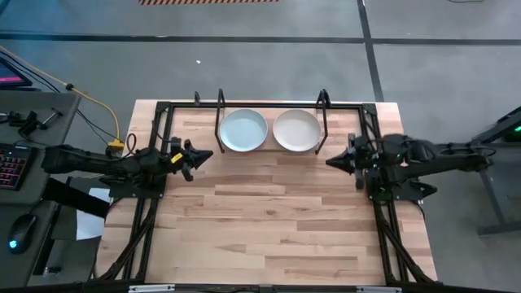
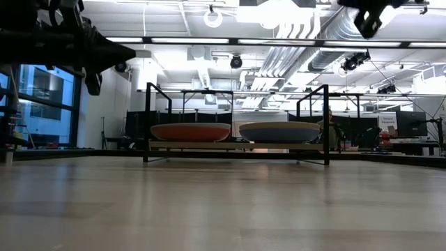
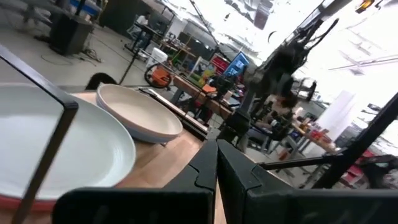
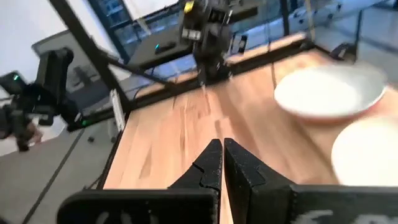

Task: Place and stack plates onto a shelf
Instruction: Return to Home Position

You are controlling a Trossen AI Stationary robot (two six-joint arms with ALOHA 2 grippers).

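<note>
Black thin metal end frames and a light wooden board make up the low shelf [image 1: 218,122]. In the high view it carries two round matte plates side by side: a pale green plate [image 1: 243,130] in its left half and a cream-white plate [image 1: 296,130] in its right half. The left gripper [image 1: 207,154] hangs just off the shelf's left front corner and the right gripper [image 1: 330,161] just off its right front corner, both pointing inward. All the plates look shelved, so only the retreat remains. I judge it best done by lifting first, so the tips clear the upright posts and plate rims. Each arm should then draw straight back from the shelf, never sweeping across its front.

The low view shows each stack's lower plate: a red shallow plate [image 2: 190,132] in the shelf's left half and a blue shallow plate [image 2: 279,132] in its right. Both stacks look level.

In the left wrist view that arm's fingers are pressed together and empty, with the shelf's plates just ahead. The right wrist view shows the same: fingers drawn together, holding nothing.

The light wooden plank tabletop [image 1: 260,220] spreads smooth in front of the shelf, edged by a larger black frame [image 1: 346,104]. Well left of the shelf, off the table, lie a dark keyboard [image 1: 11,167] and a mouse [image 1: 22,233]. Behind the shelf opens a workshop with ceiling ducts, strip lights, windows and cluttered benches.
</note>
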